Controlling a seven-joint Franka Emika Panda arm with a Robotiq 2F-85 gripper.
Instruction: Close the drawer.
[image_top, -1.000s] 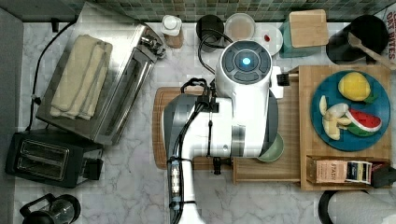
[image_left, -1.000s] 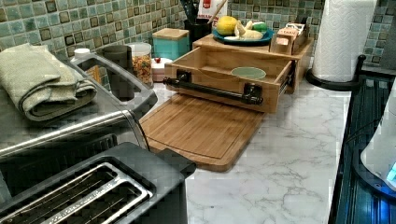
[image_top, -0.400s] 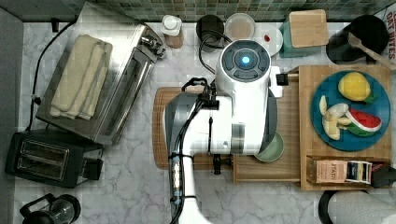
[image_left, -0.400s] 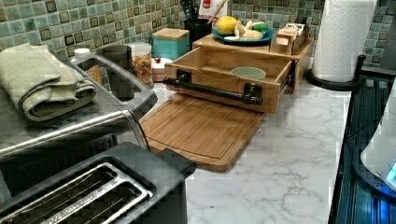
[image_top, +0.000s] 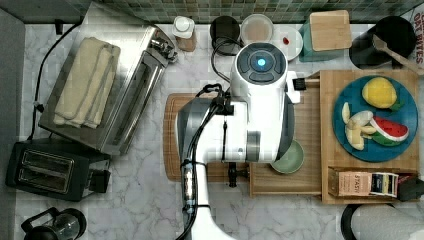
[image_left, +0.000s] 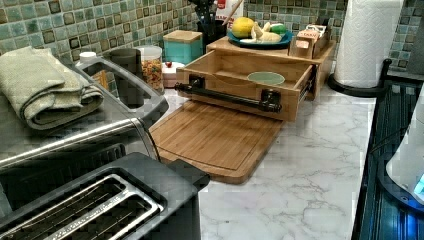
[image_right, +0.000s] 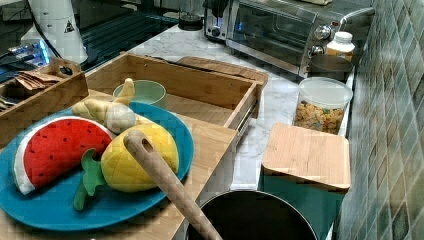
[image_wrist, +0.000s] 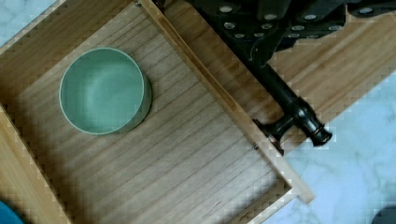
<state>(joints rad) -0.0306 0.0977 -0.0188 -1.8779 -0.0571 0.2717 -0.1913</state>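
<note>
The drawer (image_left: 235, 102) stands pulled out from the wooden box, over the cutting board (image_left: 215, 140). Its long black bar handle (image_left: 225, 96) runs across the front. A pale green bowl (image_left: 266, 77) sits inside it, near one corner (image_wrist: 102, 91). In the top view my white arm (image_top: 250, 115) hangs over the drawer (image_top: 307, 125) and covers most of the handle. In the wrist view my gripper (image_wrist: 259, 49) is a dark mass right above the handle (image_wrist: 289, 105), on the outer side of the drawer's front wall (image_wrist: 219, 98). The right view has the open drawer (image_right: 200, 85) behind the plate.
A blue plate (image_top: 375, 120) of toy fruit rests on the box top. A toaster oven (image_top: 110, 85) and a black toaster (image_top: 50, 170) are at the top view's left. Jars and a teal canister (image_top: 327, 30) line the tiled wall. A paper towel roll (image_left: 367, 40) stands beside the box.
</note>
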